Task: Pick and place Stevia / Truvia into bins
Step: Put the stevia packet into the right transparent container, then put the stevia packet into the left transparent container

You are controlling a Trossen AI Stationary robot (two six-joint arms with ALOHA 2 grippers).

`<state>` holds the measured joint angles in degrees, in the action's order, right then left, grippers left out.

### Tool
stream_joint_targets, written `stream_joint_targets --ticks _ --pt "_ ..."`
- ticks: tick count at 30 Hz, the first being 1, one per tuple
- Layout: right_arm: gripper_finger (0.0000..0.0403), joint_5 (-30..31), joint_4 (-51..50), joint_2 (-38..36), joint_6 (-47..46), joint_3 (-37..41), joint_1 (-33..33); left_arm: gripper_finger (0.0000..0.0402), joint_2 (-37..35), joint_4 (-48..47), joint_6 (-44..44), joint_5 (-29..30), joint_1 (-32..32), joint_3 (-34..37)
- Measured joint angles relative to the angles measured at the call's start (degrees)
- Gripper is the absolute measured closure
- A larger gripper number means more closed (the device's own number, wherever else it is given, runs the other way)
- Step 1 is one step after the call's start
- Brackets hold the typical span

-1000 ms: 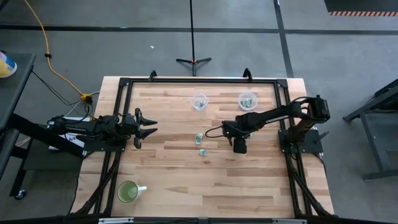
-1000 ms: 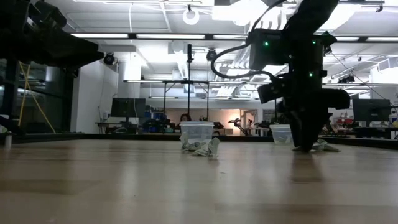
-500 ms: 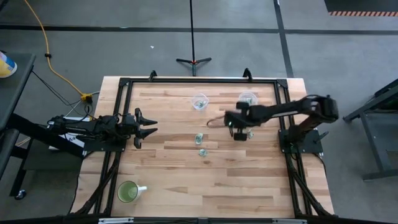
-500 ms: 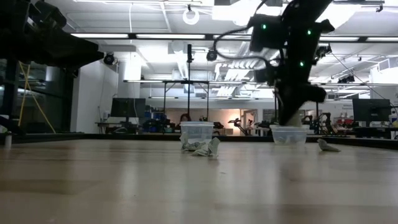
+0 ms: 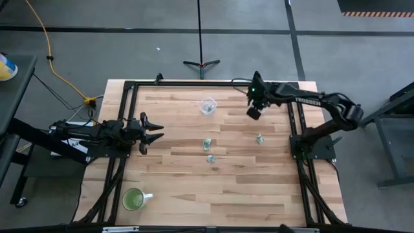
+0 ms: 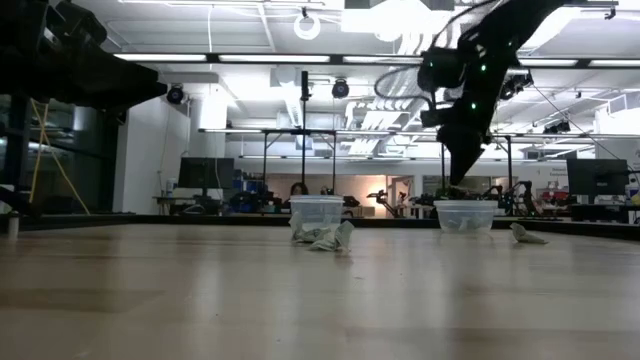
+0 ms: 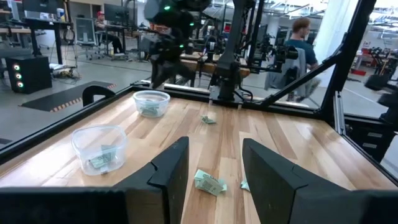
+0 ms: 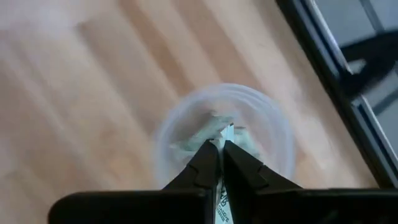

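Note:
My right gripper hangs over the right bin, a clear cup near the far right corner with sachets in it, and is shut on one Stevia sachet. The left bin stands beside it with sachets inside. Three more sachets lie flat on the wood. My left gripper waits open at the table's left edge, its fingers level above the wood. My right gripper pinches a sachet between its two fingers. A white strip of the sachet shows in the slit between them, and a small corner sticks out past the fingertips. The fingers point down from above, and the sachet is lifted clear above the bin.
A green-filled mug stands near the front left corner. A black frame runs along the table's far edge and sides, close to the right bin. Bare wood spans the table's middle and near half. A person sits in the room beyond.
My right gripper has risen from the wood near the table's middle right and gone toward the far edge, carrying a sachet. It now hangs over the right bin. One sachet stays on the wood where the gripper stood.

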<state>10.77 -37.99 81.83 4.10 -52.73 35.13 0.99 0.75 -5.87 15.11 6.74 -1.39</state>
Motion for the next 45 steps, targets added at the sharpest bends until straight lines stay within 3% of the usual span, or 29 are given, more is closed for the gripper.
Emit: stream_joint_targets --ticks 3,6,12,18,23,28,32,45 --pt "0.0386 -0.53 0.73 1.05 -1.47 0.0 3.05 0.0215 -0.01 0.0 0.0 0.0 0.01 0.0" --pt "0.0371 -5.01 1.07 1.37 -1.1 0.0 4.58 0.0215 0.0 0.0 -0.01 0.0 0.02 0.02" --pt "0.029 -7.11 1.86 1.39 -1.19 -0.02 4.82 0.0215 0.0 0.0 -0.02 -0.02 0.0 0.01" --pt "0.0219 -24.48 -1.11 1.29 -3.28 0.11 -0.67 0.0215 0.0 0.0 -0.02 -0.27 0.01 0.01" --pt "0.0209 -19.15 -3.62 1.26 -3.84 1.37 -13.16 0.0215 0.0 -0.02 -0.02 -0.72 0.02 0.01" --pt "0.0215 -11.43 -10.81 1.26 -9.2 2.64 -20.98 0.0215 0.0 -0.02 -0.04 -0.71 0.0 0.01" --pt "0.0216 -8.01 -11.19 1.24 -13.31 4.32 -23.21 0.0215 0.0 -0.02 -0.04 -0.7 0.0 0.0" --pt "0.0194 -10.23 -3.7 1.21 -16.7 14.65 -23.88 0.0215 0.0 -0.04 -0.02 -0.57 0.0 0.01"
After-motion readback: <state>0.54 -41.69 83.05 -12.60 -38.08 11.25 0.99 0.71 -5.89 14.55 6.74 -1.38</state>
